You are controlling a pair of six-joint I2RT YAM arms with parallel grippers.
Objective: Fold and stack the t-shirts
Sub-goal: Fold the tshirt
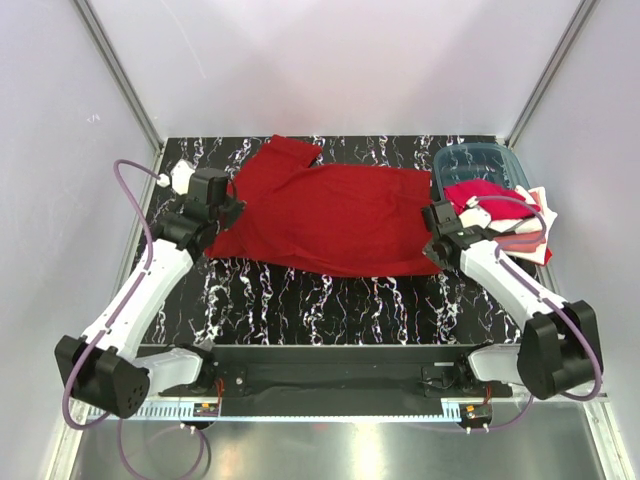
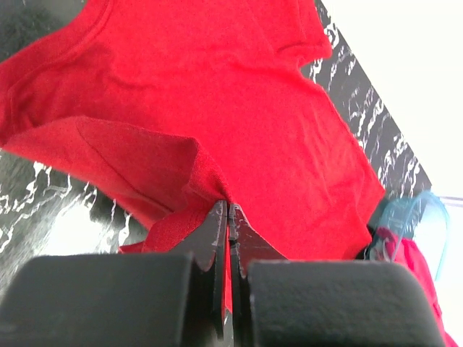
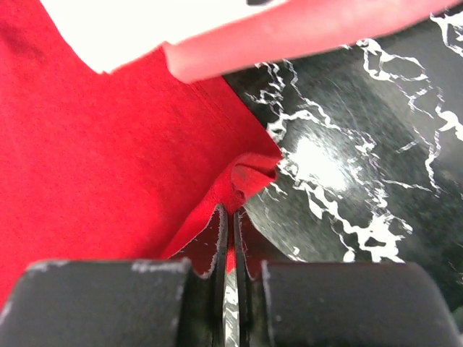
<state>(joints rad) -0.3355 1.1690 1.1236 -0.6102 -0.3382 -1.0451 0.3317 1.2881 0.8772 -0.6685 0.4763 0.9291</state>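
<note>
Two grippers of mine are both pinched shut on the same garment. My left gripper point(image 1: 224, 207) point(image 2: 228, 208) has its jaws pressed together on a raised fold at the left end of the deep red t-shirt point(image 1: 330, 215) point(image 2: 217, 94), and in the left wrist view the cloth rises in a ridge straight out of the seam between the black fingers. My right gripper point(image 1: 438, 238) point(image 3: 230, 211) is closed just as narrowly on the near right corner of that shirt point(image 3: 87, 166), with a small crumpled tip of red cloth poking out just past the fingertips over the marbled black table point(image 1: 330, 300) point(image 3: 347, 173). The shirt itself lies spread across the middle of the table between my two wrists, mostly flat, one sleeve pointing toward the far edge. Beside my right wrist, at the far right of the table, sits the teal bin point(image 1: 480, 160) point(image 2: 409, 217), and in it, spilling over its edge, a loose pile of t-shirts point(image 1: 510, 215) in red, pink and white. In the right wrist view a pink cloth edge point(image 3: 289, 36) and a patch of white cloth point(image 3: 145, 29) cross the top, hanging from the bin.
</note>
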